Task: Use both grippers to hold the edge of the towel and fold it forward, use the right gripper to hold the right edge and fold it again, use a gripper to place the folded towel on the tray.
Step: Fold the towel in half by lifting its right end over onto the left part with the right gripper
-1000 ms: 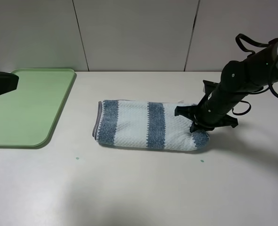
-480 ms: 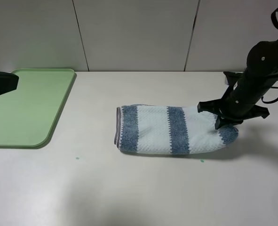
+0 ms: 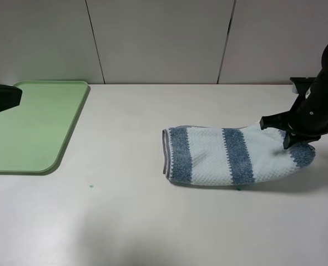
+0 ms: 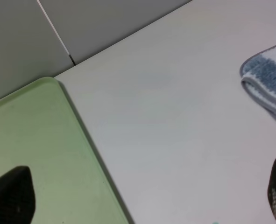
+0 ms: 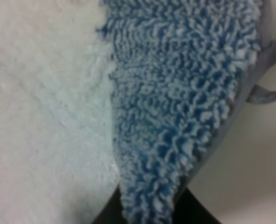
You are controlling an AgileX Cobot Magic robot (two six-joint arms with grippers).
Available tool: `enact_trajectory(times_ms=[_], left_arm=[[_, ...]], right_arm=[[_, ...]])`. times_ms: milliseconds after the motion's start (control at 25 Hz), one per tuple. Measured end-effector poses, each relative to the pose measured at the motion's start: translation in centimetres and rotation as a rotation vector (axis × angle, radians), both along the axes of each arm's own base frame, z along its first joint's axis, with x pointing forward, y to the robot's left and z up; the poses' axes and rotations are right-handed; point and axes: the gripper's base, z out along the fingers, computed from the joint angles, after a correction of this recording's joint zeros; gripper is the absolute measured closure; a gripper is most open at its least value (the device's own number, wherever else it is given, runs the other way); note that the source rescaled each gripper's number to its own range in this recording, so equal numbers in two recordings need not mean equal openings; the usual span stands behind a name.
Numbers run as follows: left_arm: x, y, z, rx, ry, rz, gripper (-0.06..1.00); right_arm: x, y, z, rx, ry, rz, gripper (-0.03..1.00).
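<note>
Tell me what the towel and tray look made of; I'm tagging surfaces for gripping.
Towel: looped terry cloth, soft, matte; raised blue and pale loops show close up. Tray: probably moulded plastic, pale green, smooth, slightly glossy, with rounded corners and a low rim.

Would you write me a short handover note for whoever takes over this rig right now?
Left tool: open, empty, above the tray at the far left.
Right tool: shut on the right end of the towel.
The towel lies on the table as a long strip, right of centre, apart from the tray.
Done: first fold forward.
Left: fold the right end over, then put the towel on the tray.
</note>
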Motion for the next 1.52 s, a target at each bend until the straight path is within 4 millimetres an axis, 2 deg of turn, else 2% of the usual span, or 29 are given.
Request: enact_trajectory(times_ms=[240, 560, 1080, 1520], left_arm=[[0.0, 0.0, 0.0, 0.000, 0.000, 0.000, -0.06], [0.0, 0.0, 0.0, 0.000, 0.000, 0.000, -0.06], [0.0, 0.0, 0.0, 0.000, 0.000, 0.000, -0.06], [0.0, 0.0, 0.0, 0.000, 0.000, 0.000, -0.06]], right_arm=[[-0.6, -0.1, 1.8, -0.004, -0.037, 0.004, 0.92], [-1.3, 0.2, 3.1, 0.013, -0.048, -0.002, 0.92], [-1.9, 3.6, 3.6, 0.070, -0.076, 0.071, 0.92], [-2.5, 7.3, 3.8, 0.157, -0.110, 0.128, 0.92]])
